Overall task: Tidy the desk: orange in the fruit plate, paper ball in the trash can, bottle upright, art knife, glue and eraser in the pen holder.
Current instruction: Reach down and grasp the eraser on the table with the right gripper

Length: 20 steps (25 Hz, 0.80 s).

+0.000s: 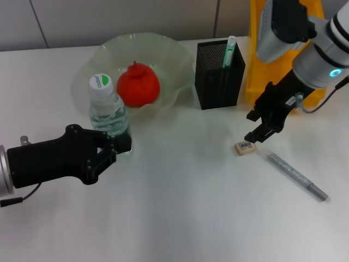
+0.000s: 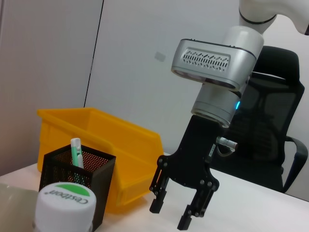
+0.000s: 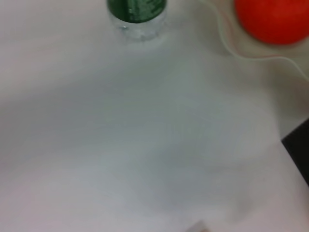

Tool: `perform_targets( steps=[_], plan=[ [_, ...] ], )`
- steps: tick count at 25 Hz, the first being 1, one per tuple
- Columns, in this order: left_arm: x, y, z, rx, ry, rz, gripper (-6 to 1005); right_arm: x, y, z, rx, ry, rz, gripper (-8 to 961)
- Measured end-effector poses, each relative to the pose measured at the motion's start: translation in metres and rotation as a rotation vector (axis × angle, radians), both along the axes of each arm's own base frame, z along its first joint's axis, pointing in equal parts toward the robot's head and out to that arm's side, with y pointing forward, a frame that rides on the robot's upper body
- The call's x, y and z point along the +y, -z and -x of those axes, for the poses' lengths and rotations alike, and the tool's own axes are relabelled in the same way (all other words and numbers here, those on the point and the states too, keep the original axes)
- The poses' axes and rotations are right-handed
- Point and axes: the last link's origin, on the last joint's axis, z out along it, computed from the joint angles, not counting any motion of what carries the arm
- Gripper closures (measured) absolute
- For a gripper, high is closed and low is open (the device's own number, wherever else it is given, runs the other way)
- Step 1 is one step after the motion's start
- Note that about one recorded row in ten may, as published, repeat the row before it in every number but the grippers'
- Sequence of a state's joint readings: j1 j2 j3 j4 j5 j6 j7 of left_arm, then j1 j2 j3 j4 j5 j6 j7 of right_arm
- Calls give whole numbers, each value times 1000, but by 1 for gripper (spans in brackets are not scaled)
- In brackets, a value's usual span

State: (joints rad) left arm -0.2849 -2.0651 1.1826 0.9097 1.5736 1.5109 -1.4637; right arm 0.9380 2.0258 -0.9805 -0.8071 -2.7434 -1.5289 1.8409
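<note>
White tabletop (image 1: 180,218), grey wall panels behind. Largest to smallest:

- Yellow bin (image 1: 256,65) at far right, prob the trash can. No paper ball visible on the tabletop.
- Fruit plate (image 1: 180,60) far centre-left w/ orange (image 1: 138,83) already in it.
- Pen holder (image 1: 219,76) between plate and bin, white-capped green stick (image 1: 229,52) standing inside, prob the glue.
- Left gripper (image 1: 112,148) closed and empty beside bottle (image 1: 106,109); bottle upright, cap up, just in front of plate.
- Right gripper (image 1: 257,135) hanging just above eraser (image 1: 244,147), jaws open w/ a modest gap, holding nothing (left wrist view confirms (image 2: 175,212)).
- Art knife (image 1: 297,176) lying flat, near right of eraser, not touching it.
- Eraser: small tan block, flat on tabletop in front of holder.

Step in hand, imo: pick the eraser. To do well:
- centre fingers over block before descent; it sits slightly off to the gripper's side now
- align jaws across the short sides
- go low, block is thin, fingertips nearly at the surface
- close gently, it could squirt out
- lift straight, clear holder rim, drop beside the stick.

Knife next.
</note>
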Motion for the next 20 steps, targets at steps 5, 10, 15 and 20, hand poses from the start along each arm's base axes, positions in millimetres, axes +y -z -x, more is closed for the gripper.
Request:
perform_targets(
  steps=[5, 10, 15, 20],
  plan=[
    [0, 0, 0, 1, 3, -4, 994, -3, 8, 4, -6, -10, 26, 400],
    [0, -1, 2, -1, 0, -9, 994, -6, 14, 3, -6, 7, 49, 400],
    [0, -1, 2, 0, 6, -11, 994, -9, 18, 2, -9, 29, 60, 400],
    [0, -1, 2, 1, 9, -12, 994, -10, 20, 0, -30, 43, 55, 401]
  ],
)
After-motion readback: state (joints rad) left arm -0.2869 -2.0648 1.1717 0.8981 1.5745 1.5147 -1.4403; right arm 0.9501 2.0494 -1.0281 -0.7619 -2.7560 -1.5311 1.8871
